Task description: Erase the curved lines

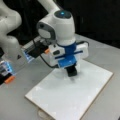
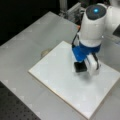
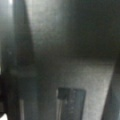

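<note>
Gripper: gripper (image 1: 71, 71) w/ blue mount, low over the board in both front views (image 2: 80, 67); arm hangs straight above it.
Jaws: can't tell if spread or pressed together; a dark block (image 1: 72, 72) sits at the tip, prob. an eraser, seen also in a front view (image 2: 80, 67).
Block contact: block hangs clear of the board surface.
Board: white rect. board (image 1: 82, 95) flat on grey table (image 1: 17, 105), directly under the jaws; in a front view (image 2: 57, 75) it spreads to all sides of the jaws.
Curve lines: none visible; board reads plain white around the jaws, area under the block hidden.
Wrist view: dark, blurry; a dark rect. shape (image 3: 71, 102) low in frame, nothing else readable.
Table: small pale round spot (image 2: 45, 52) just off the board edge, well apart from the jaws.
</note>
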Tool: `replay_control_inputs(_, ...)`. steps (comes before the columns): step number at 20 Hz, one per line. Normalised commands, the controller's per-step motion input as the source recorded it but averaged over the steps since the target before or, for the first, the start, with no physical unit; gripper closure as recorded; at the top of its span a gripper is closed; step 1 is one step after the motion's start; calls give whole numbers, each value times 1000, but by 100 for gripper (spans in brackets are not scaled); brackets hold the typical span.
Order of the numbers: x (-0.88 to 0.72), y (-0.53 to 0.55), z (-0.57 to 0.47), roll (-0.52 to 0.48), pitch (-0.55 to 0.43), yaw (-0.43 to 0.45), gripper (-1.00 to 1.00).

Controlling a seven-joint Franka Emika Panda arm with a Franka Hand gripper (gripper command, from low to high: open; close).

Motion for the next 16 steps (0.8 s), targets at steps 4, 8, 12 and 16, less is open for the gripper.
replay_control_inputs(4,104,-389,363,-124,317,374,100)
replay_control_inputs(8,98,-404,303,-77,260,411,100)
replay_control_inputs(12,103,-371,209,-57,185,402,100)
replay_control_inputs(16,87,-382,177,-103,140,391,100)
